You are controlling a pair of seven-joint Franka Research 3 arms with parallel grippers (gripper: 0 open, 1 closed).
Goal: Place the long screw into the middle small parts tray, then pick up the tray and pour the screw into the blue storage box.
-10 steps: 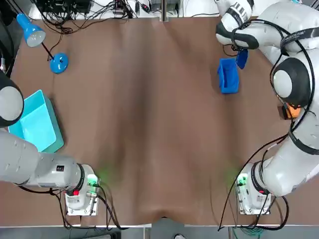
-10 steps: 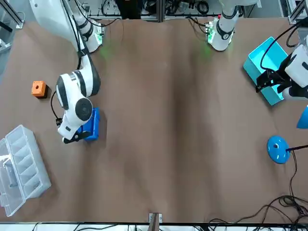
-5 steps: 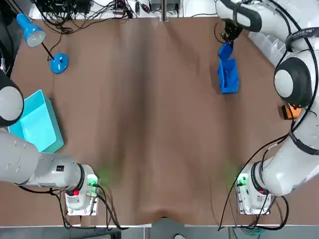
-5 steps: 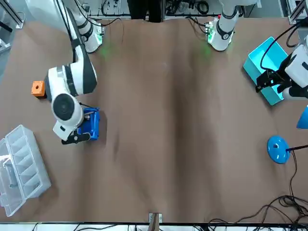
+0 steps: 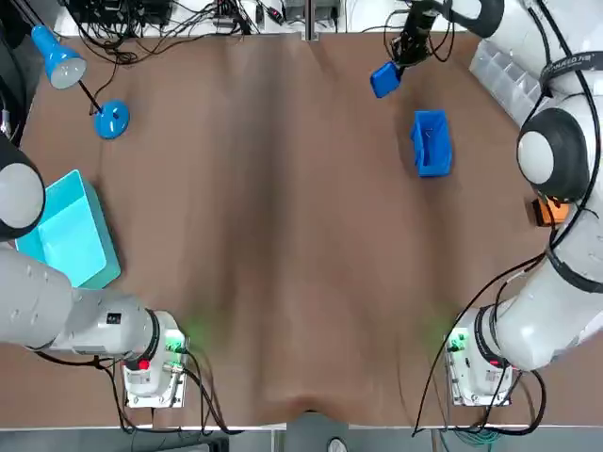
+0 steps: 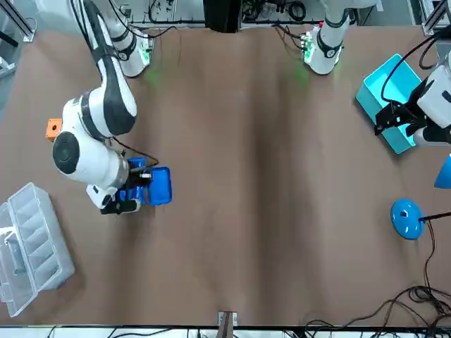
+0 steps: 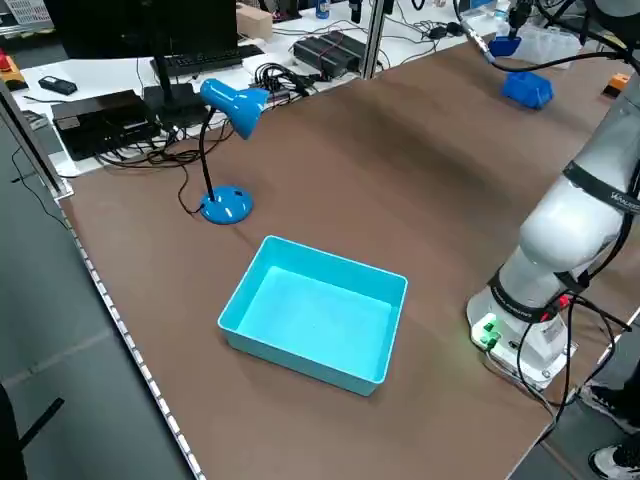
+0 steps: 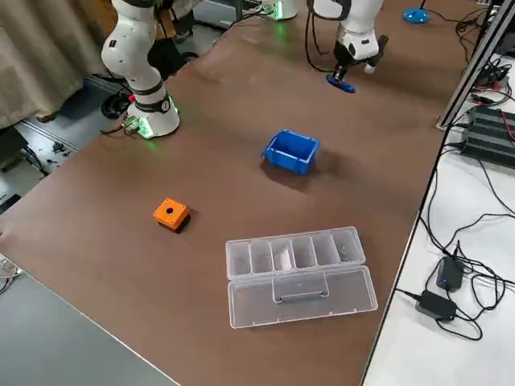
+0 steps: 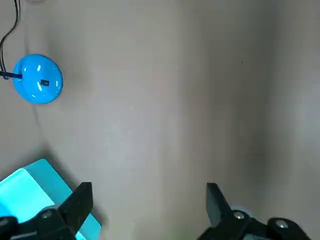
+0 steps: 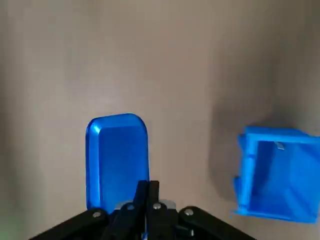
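Right wrist view: blue tray within right end effector

Brown table, blue desk lamp, white side bench, grey floor

I see my right gripper pinched tight on the near end of the small blue tray, over the brown table. The blue storage box stands apart, cut by the frame's edge.
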